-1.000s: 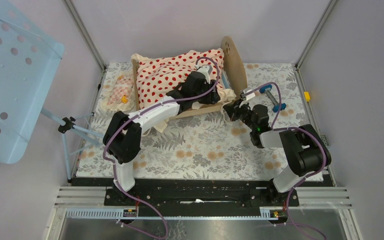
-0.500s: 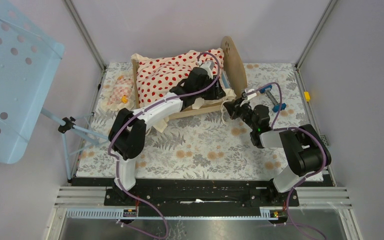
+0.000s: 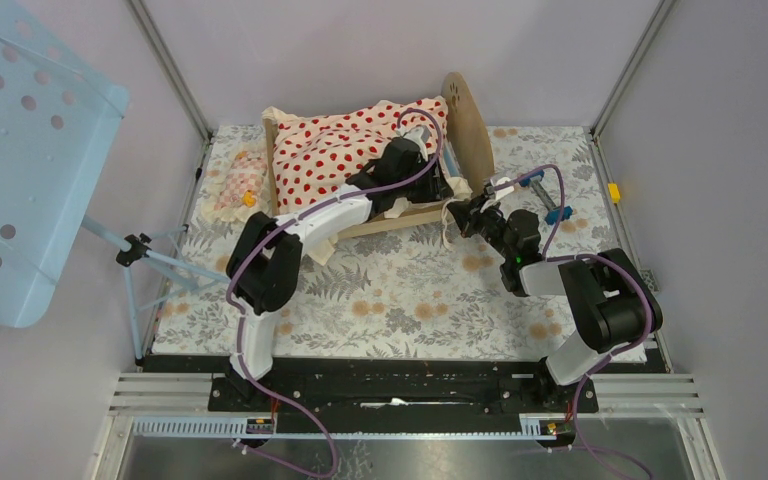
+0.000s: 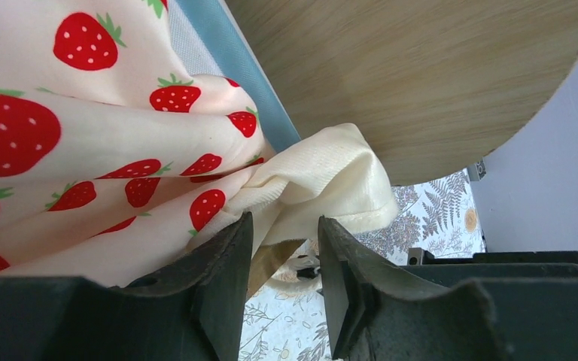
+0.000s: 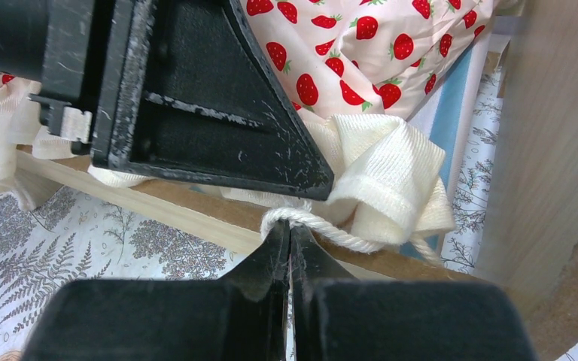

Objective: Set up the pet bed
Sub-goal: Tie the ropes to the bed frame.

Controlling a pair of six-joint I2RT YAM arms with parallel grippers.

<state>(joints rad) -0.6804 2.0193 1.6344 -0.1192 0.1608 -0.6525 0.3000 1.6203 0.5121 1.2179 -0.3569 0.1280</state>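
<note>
The pet bed [image 3: 468, 125] stands at the back of the table, its rounded wooden headboard [image 4: 421, 75] at the right end. A strawberry-print blanket [image 3: 330, 150] lies bunched over the blue striped mattress [image 4: 241, 75]. My left gripper [image 3: 440, 183] is over the bed's near right corner. It stands open [image 4: 286, 226], with the blanket's cream ruffle [image 4: 331, 173] at its fingertips and the table showing through the gap. My right gripper [image 3: 457, 215] is at the bed's near rail, shut [image 5: 290, 229] on a white twisted cord [image 5: 323, 228] that runs under the ruffle [image 5: 380, 173].
A small pink checked pillow [image 3: 235, 185] lies on the fern-print cloth left of the bed. A blue perforated panel [image 3: 20, 170] on a stand leans in at the left. A blue clamp-like piece [image 3: 550, 195] sits right of the headboard, and a yellow block [image 3: 614, 192] at the right edge.
My left arm has stretched further right along the bed, bringing its gripper closer to the headboard. The right gripper has stayed shut on the cord in the same place.
</note>
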